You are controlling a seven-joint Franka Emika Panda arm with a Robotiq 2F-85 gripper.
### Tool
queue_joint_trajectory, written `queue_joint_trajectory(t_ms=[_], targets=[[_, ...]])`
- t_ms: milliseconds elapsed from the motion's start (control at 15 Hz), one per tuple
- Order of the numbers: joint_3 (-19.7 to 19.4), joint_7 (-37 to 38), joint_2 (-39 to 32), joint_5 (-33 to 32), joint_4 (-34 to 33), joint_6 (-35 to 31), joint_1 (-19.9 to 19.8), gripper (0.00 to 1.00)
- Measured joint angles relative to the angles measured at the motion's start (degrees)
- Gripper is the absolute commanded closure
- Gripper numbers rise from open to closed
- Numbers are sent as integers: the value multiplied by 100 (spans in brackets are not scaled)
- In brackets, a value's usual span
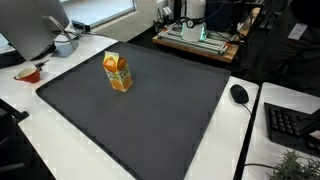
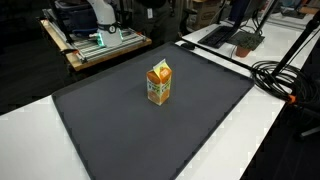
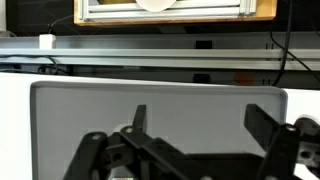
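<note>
Ahead of the tool [image 3: 200, 125] a dark mat [image 3: 200, 100] stretches over the white table [image 3: 15, 120], with a wooden bench [image 3: 180, 12] beyond the mat's far edge. The tool's two fingers [image 3: 139, 118] stand wide apart with only mat between them, and they grip nothing. The juice carton [image 1: 118, 72] is in the wrist view, mostly hidden behind the left finger. In both exterior views the carton [image 2: 158, 84] stands upright on the mat, well inside its edges. A computer mouse [image 1: 239, 94] rests on the table just off the mat.
</note>
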State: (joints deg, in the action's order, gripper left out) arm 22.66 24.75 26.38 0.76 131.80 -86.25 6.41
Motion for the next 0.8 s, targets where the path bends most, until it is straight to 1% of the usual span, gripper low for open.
queue_joint_trajectory(t_ms=[133, 267, 533, 800], targets=[[-8, 0, 0, -5, 1, 0, 9, 0], [-11, 0, -13, -152, -3, 0, 30, 0], [32, -17, -257, -838, -58, 0, 101, 0], [87, -225, -897, -1527, -267, 11, 209, 0]])
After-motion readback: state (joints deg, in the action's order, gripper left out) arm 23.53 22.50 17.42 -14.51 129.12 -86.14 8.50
